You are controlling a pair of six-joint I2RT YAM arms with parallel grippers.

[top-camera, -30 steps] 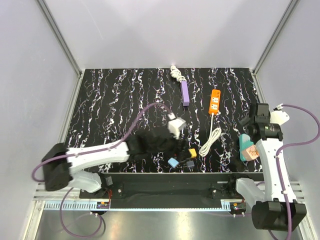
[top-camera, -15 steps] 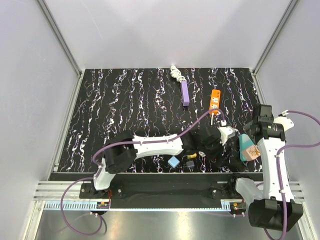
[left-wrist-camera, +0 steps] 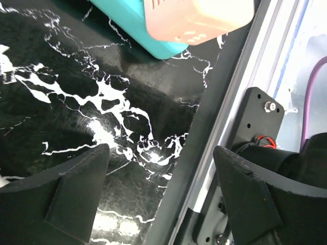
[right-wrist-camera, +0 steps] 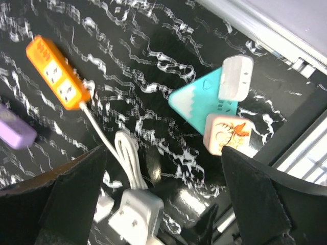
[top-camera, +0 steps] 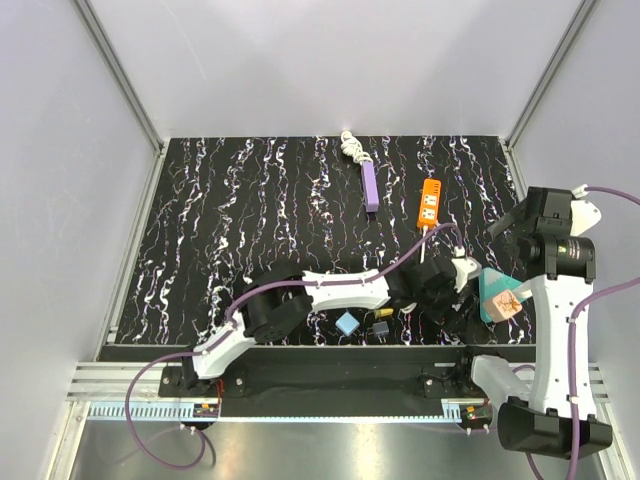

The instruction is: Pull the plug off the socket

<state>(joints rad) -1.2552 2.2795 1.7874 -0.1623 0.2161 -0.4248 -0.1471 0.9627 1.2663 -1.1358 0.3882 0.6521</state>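
Both my jaws gape wide: left gripper (left-wrist-camera: 161, 150) just short of the teal socket (left-wrist-camera: 138, 25), right gripper (right-wrist-camera: 163, 153) above its cartoon-printed pink plug (right-wrist-camera: 226, 133)

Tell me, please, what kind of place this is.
Probably a laboratory robot test cell. Plain grey walls enclose a black marbled table, the left arm and right arm are bolted at its near edge, and an orange power strip and a purple power strip lie on it like practice items.
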